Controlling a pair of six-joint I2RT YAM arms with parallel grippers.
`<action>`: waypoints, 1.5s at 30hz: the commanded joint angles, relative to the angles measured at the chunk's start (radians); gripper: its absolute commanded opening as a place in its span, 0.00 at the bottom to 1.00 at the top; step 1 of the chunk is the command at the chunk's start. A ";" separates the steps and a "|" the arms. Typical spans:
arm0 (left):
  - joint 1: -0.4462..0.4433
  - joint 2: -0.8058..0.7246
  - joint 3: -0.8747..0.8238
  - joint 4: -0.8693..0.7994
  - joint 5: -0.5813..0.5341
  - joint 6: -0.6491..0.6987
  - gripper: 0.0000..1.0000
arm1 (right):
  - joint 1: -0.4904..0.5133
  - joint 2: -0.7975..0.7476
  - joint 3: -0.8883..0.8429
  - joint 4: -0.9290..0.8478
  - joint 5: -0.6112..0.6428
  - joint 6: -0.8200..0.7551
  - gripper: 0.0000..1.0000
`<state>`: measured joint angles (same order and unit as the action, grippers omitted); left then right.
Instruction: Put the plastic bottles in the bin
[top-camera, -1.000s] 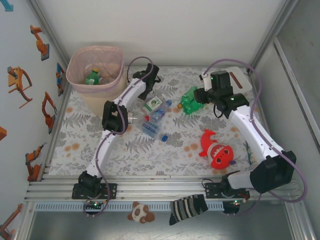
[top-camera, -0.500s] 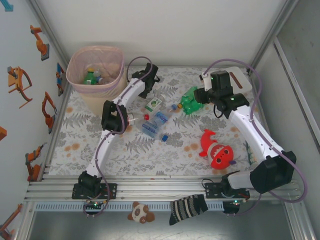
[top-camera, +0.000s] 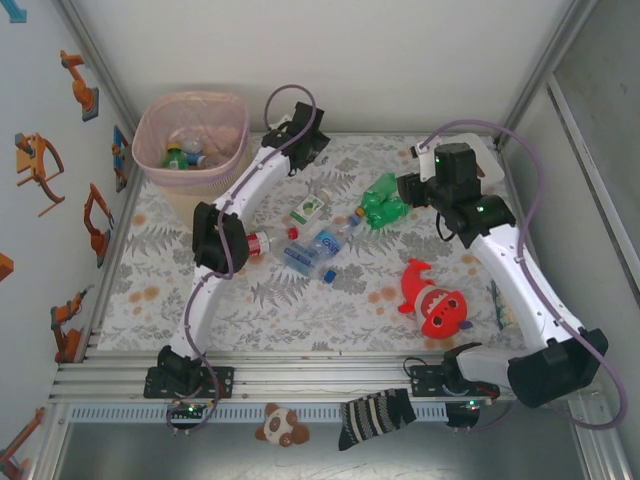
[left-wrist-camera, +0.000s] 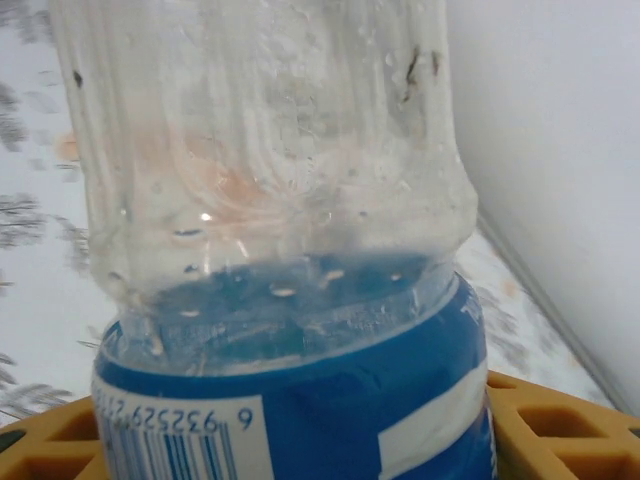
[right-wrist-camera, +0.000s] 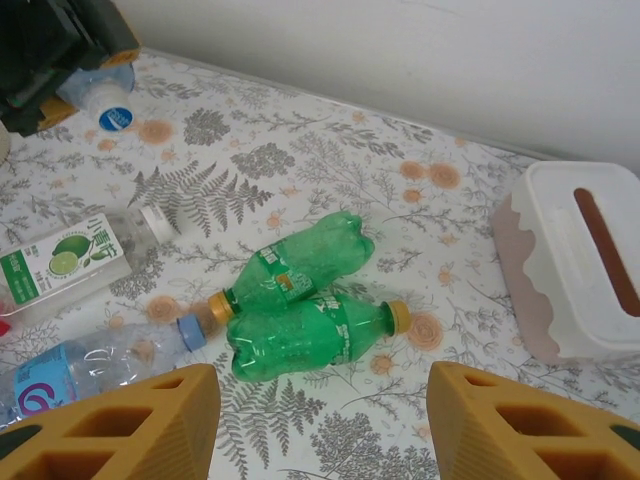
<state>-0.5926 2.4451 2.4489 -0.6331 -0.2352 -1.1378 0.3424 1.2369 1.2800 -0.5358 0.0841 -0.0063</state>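
At the far side of the fern-printed desk, the left claw grips a ribbed clear bottle with a glossy blue label between its yellow honeycomb pads. It is near the tapered beige bin, which has a perforated band and a pink liner. The right claw hangs wide and empty above two crumpled green bottles. They lie side by side, touching, their yellow caps pointing opposite ways.
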 joint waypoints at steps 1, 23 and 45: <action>-0.015 -0.093 -0.016 0.096 0.089 0.198 0.55 | -0.006 -0.034 -0.005 -0.018 0.034 0.015 0.56; 0.062 -0.522 -0.062 -0.197 0.303 0.811 0.48 | -0.006 -0.043 0.014 -0.035 0.022 0.024 0.56; 0.352 -0.705 -0.220 -0.449 0.476 1.030 0.47 | -0.002 -0.020 0.039 -0.058 -0.027 0.065 0.56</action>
<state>-0.2756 1.7821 2.2604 -1.0599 0.1806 -0.1394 0.3424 1.2163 1.2842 -0.5732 0.0673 0.0338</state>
